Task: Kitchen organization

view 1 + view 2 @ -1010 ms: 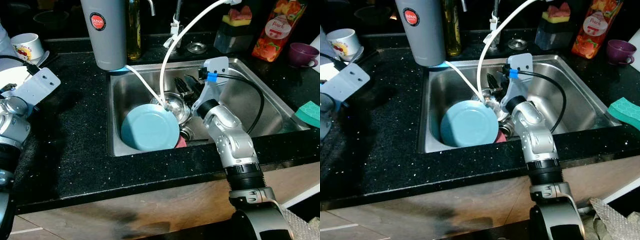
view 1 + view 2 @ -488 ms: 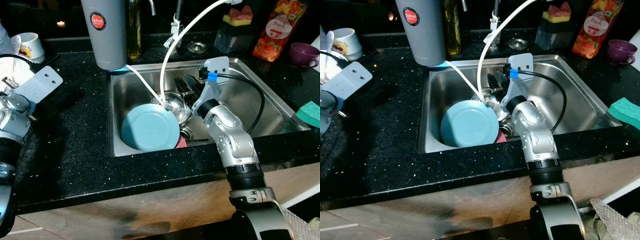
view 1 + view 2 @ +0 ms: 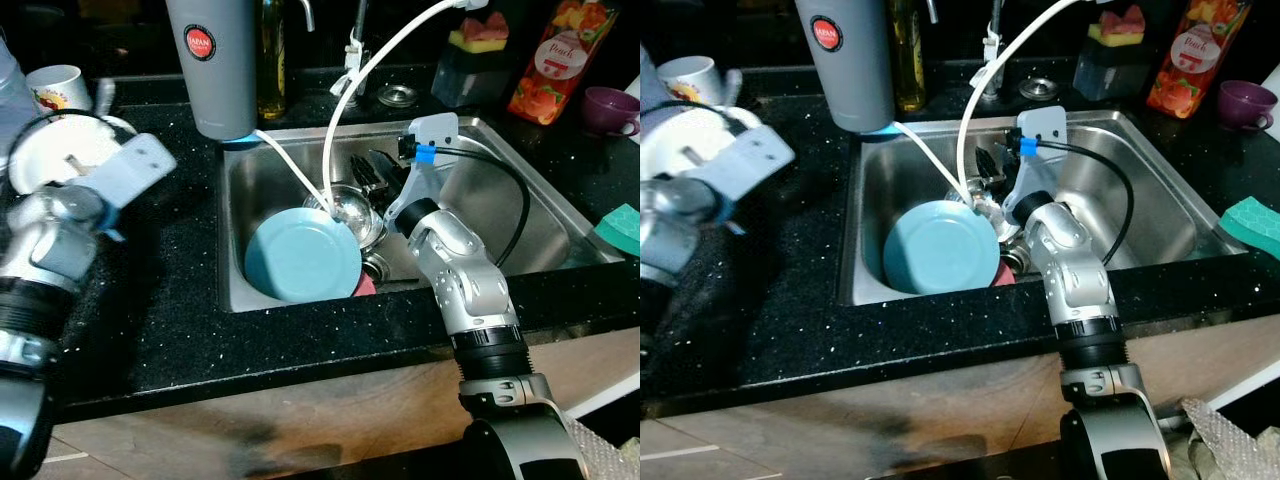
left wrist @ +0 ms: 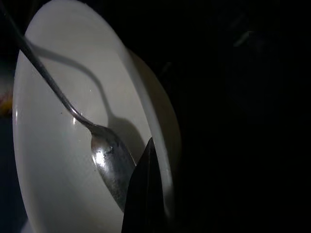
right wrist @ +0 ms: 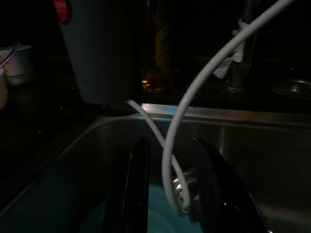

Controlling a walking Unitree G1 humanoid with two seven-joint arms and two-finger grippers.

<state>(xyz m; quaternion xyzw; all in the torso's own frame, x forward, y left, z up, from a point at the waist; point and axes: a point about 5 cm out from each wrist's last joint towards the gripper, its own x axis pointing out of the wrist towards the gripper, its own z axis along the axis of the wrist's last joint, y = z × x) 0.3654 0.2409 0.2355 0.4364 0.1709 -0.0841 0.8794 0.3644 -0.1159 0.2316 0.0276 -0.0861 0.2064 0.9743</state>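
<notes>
Left eye view, landmark is the steel sink (image 3: 540, 215) set in the black counter (image 3: 160, 300). Far left of the sink, a white mug (image 3: 55, 88) at the counter's back edge. Near it, also left of the sink, the left gripper (image 4: 146, 194) holds a white bowl (image 3: 55, 160) over the counter; in the left wrist view one black finger (image 4: 143, 189) lies inside against the bowl's rim, a metal spoon (image 4: 104, 160) rests in the bowl, so the jaws are clamped on the rim. Grey tumbler (image 3: 212, 65) with red round label stands at the sink's back left corner, dark bottle (image 3: 270, 55) just beside it. Inside the sink: light blue plate (image 3: 302, 258) leaning at front left, metal items behind it, white hose (image 3: 345, 110) looping down into them. Right gripper (image 5: 167, 194) is held above the sink and the blue plate, fingers apart with the hose between them, gripping nothing. Right of the sink: orange juice carton (image 3: 545, 60), purple cup (image 3: 607, 105), green sponge (image 3: 620, 225).
</notes>
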